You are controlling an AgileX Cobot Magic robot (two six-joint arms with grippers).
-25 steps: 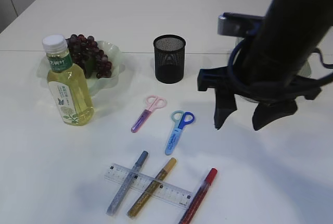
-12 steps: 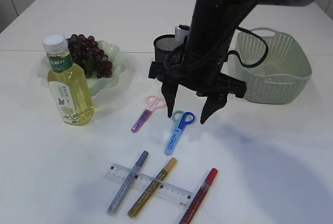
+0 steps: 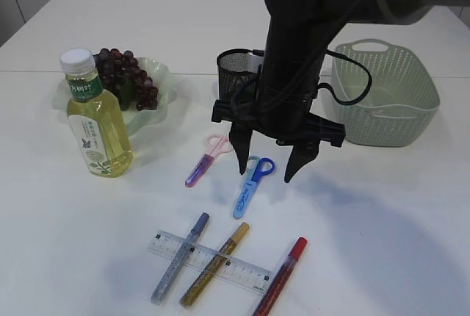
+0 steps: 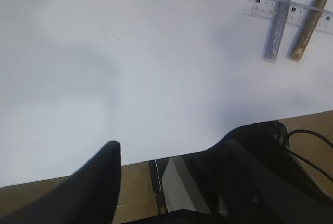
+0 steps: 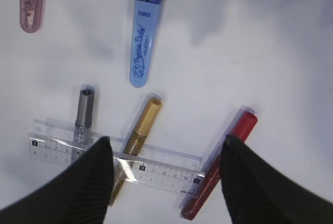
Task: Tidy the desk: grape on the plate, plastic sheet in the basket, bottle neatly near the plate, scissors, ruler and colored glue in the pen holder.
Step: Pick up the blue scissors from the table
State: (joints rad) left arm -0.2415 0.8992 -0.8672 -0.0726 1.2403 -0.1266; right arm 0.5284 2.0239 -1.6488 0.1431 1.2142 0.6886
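My right gripper (image 3: 266,172) (image 5: 166,139) is open and empty, hanging just above the blue scissors (image 3: 252,184) (image 5: 143,52). Pink scissors (image 3: 208,159) (image 5: 32,5) lie to the left. A clear ruler (image 3: 209,262) (image 5: 156,166) lies near the front over silver glue (image 3: 178,259) (image 5: 85,109) and gold glue (image 3: 214,264) (image 5: 140,125), with red glue (image 3: 280,275) (image 5: 223,166) at its right end. Grapes (image 3: 125,77) sit on the green plate (image 3: 163,81). The bottle (image 3: 95,117) stands by it. My left gripper (image 4: 177,148) is open at the table's edge. The plastic sheet is not visible.
The black mesh pen holder (image 3: 232,66) stands behind my right arm, partly hidden. The green basket (image 3: 385,99) is at the right. The left wrist view shows the ruler (image 4: 289,11) with two glue sticks at top right and the floor beyond the table's edge.
My right arm has swung from in front of the basket to the left, over the blue scissors, and sunk slightly. The gripper stays open. The objects have not moved.
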